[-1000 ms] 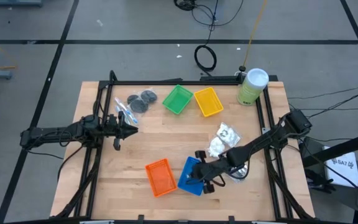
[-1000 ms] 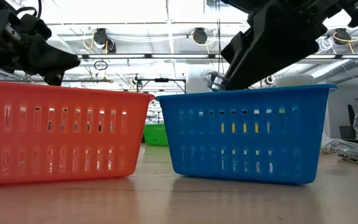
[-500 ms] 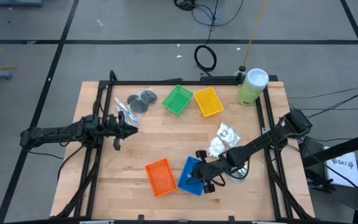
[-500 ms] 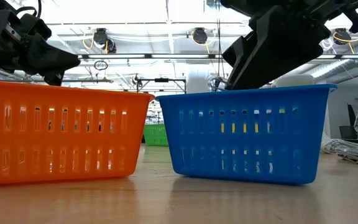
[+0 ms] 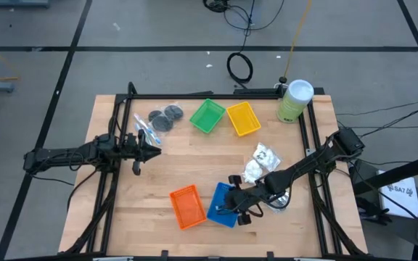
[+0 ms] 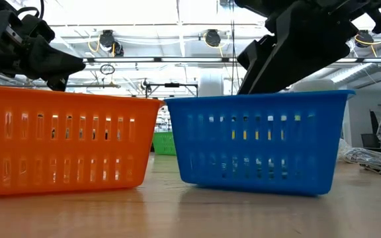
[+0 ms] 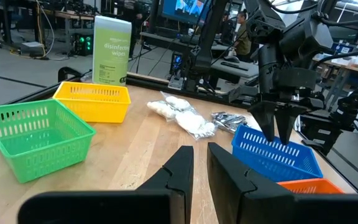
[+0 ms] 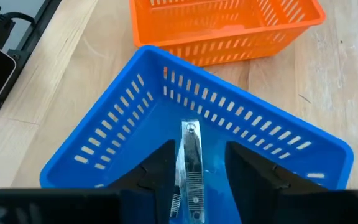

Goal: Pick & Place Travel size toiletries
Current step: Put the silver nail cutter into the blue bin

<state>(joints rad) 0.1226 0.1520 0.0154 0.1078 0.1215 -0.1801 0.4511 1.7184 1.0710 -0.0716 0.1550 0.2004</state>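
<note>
My right gripper [image 8: 197,174] stands open over the blue tray [image 5: 223,204], fingers pointing down into it. A slim silver item [image 8: 189,158] lies on the tray floor between the fingers; I cannot tell whether a finger touches it. My left gripper [image 7: 201,165] hovers empty at the table's left, its fingers almost together, near the clear sticks [image 5: 144,130] and dark discs [image 5: 167,116]. White packets [image 5: 260,163] lie at the right. Silver nail clippers lie beside them, partly under the right arm.
The orange tray [image 5: 188,206] stands just left of the blue one. The green tray [image 5: 207,116] and yellow tray [image 5: 243,118] stand at the far middle. The pale green canister [image 5: 294,100] is at the far right corner. Bare wood [image 5: 194,163] lies mid-table.
The blue tray has shifted slightly on the table under my right gripper. Both arms have otherwise kept their places.
</note>
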